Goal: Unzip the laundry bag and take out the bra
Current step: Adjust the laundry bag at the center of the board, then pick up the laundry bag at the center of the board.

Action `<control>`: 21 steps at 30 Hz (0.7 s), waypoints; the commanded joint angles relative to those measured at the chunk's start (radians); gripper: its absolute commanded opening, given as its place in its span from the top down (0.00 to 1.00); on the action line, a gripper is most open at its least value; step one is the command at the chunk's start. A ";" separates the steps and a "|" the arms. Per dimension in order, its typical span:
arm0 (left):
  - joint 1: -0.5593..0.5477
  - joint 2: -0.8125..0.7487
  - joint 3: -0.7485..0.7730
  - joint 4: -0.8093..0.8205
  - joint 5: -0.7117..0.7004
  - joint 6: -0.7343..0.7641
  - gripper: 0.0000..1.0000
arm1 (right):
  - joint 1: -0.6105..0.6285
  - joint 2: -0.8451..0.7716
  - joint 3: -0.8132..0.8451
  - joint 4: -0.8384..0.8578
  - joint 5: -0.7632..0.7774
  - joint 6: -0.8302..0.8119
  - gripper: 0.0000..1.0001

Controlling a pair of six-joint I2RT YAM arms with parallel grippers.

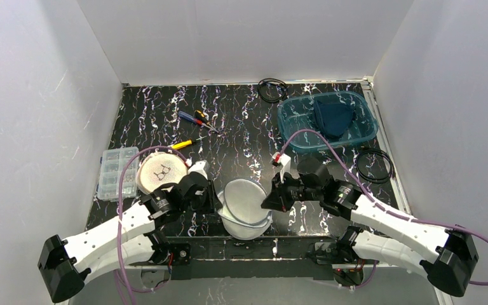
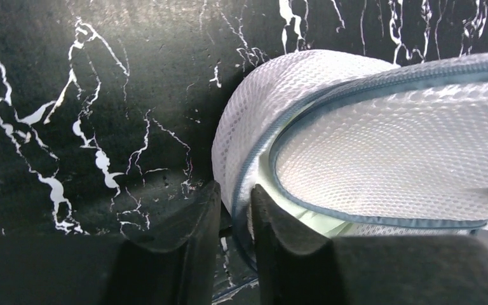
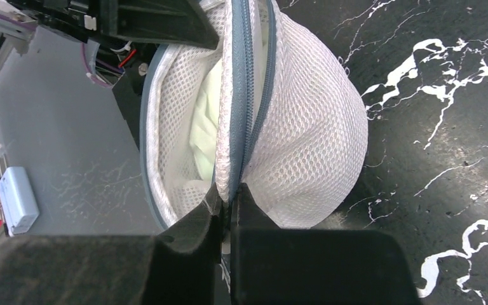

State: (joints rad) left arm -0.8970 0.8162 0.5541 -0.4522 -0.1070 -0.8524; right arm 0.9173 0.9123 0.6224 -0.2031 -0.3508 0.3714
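The white mesh laundry bag (image 1: 244,206) with grey-blue zipper trim sits at the table's near edge between the arms. Its lid gapes open, and pale green fabric of the bra (image 3: 204,124) shows inside. My left gripper (image 1: 211,197) is closing on the bag's left rim; in the left wrist view (image 2: 235,203) its jaws are around the trimmed edge of the bag (image 2: 381,152). My right gripper (image 1: 271,200) is shut on the bag's right edge; in the right wrist view (image 3: 227,198) its jaws grip the zipper seam of the bag (image 3: 305,133).
A teal bin (image 1: 327,121) holding a dark cloth stands at the back right. A round mesh case (image 1: 161,171) and a clear parts box (image 1: 117,171) lie at the left. Screwdrivers (image 1: 197,119) lie mid-back. Black cable loops lie at the back (image 1: 272,89) and right (image 1: 375,165).
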 commanded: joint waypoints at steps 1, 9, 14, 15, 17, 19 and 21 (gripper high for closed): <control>-0.004 0.002 0.009 0.042 0.013 0.033 0.89 | -0.002 -0.053 -0.033 0.086 -0.046 0.031 0.99; -0.004 0.015 0.270 -0.170 -0.114 0.225 1.00 | -0.002 -0.193 -0.052 0.143 0.151 0.151 0.35; -0.005 0.132 0.544 -0.333 -0.225 0.367 1.00 | -0.002 -0.272 -0.024 0.150 0.341 0.253 0.24; -0.004 0.153 0.588 -0.350 -0.240 0.386 1.00 | -0.002 -0.278 -0.020 0.157 0.383 0.287 0.24; -0.004 0.196 0.662 -0.377 -0.274 0.410 1.00 | -0.002 -0.265 -0.005 0.176 0.412 0.347 0.23; -0.005 0.238 0.722 -0.394 -0.299 0.414 1.00 | -0.002 -0.232 0.019 0.190 0.414 0.423 0.23; -0.006 0.277 0.764 -0.398 -0.302 0.407 1.00 | -0.003 -0.185 0.037 0.227 0.397 0.490 0.23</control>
State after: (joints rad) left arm -0.8989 1.0351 1.2335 -0.7708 -0.3340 -0.4957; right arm 0.9173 0.6647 0.5858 -0.0818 -0.0101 0.6903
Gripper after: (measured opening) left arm 0.015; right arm 0.774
